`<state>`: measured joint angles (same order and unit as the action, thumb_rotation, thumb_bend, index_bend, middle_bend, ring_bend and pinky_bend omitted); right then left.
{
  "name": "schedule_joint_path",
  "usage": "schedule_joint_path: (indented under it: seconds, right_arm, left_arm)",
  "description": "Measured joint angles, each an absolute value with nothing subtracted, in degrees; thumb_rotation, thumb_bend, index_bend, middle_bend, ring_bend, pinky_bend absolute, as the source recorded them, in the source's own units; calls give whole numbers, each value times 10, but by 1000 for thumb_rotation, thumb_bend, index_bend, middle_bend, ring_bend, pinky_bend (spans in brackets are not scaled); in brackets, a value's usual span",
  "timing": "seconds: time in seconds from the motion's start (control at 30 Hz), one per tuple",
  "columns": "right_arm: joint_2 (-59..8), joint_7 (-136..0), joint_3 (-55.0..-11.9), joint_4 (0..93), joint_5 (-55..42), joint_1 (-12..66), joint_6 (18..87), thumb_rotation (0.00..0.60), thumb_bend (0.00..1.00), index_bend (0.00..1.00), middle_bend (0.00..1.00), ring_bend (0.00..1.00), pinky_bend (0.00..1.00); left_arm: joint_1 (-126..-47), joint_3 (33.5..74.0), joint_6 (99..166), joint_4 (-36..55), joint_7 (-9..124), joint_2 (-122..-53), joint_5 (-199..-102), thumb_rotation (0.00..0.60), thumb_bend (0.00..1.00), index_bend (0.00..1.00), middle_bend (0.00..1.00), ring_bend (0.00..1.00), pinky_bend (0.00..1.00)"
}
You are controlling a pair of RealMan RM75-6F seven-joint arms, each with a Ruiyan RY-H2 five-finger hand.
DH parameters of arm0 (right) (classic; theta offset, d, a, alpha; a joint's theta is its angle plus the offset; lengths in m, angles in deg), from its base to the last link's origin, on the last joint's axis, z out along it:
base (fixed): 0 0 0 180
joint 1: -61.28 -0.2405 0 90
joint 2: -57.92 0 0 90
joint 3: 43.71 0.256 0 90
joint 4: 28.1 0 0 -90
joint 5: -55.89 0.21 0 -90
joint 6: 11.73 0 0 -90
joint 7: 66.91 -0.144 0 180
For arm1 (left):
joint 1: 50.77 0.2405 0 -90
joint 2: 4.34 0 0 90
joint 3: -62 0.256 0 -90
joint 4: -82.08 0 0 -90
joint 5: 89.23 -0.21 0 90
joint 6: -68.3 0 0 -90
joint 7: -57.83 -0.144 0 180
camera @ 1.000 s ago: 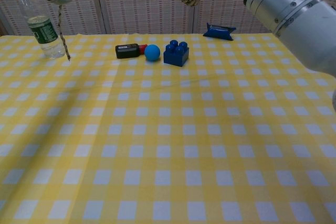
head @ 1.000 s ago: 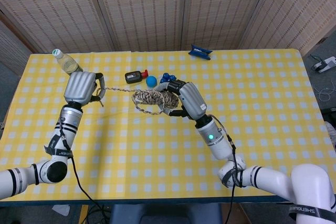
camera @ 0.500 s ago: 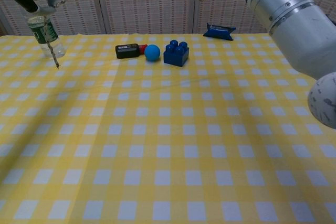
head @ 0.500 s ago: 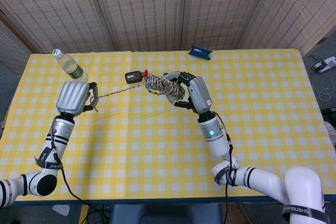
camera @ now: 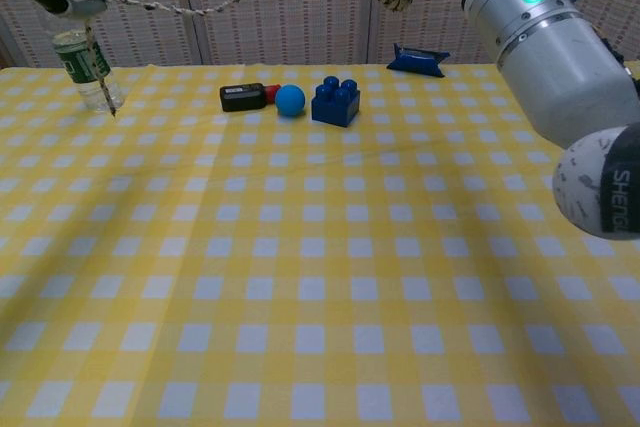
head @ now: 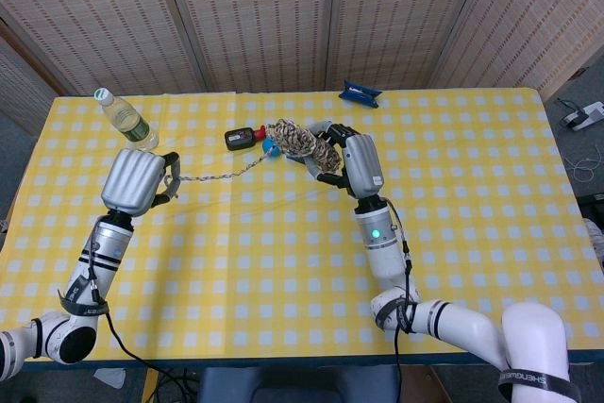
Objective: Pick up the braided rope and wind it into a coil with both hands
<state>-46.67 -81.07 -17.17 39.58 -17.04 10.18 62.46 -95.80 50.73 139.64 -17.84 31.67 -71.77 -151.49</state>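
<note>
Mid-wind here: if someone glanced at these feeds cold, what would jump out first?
The braided rope held in the air between both hands: the right hand holds a thick wound bundle above the small items at the table's far middle, and a single strand runs to the left hand, which grips the free end near the water bottle. Next, the blue brick and blue ball on the yellow checked tablecloth.

both arms raised, left hand (head: 140,182) and right hand (head: 351,161) well apart, fingers curled closed
</note>
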Motion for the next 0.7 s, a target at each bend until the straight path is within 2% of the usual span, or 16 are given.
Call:
schedule_joint_path:
  seconds: [0.23,0.37,0.7]
  right_arm:
    - [-440,-732,-173,443,-137,90,560,600,470,707,555,455,489]
    - [-429,-695,-174,468,-115,80,525,600,471,707,555,455,489]
    - [-418,-658,-178,494,-88,55,472,600,470,707,555,448,489]
  left_arm:
    - [-955,502,1446,-154,363,-721,-1662,600,384,744,951,870,1000]
    - [-962,485,1478,-135,395,-727,-1734,600,384,743,946,868,1000]
    - [-996,434,1464,-157,392,-747,-1731,600,384,739,943,867,1000]
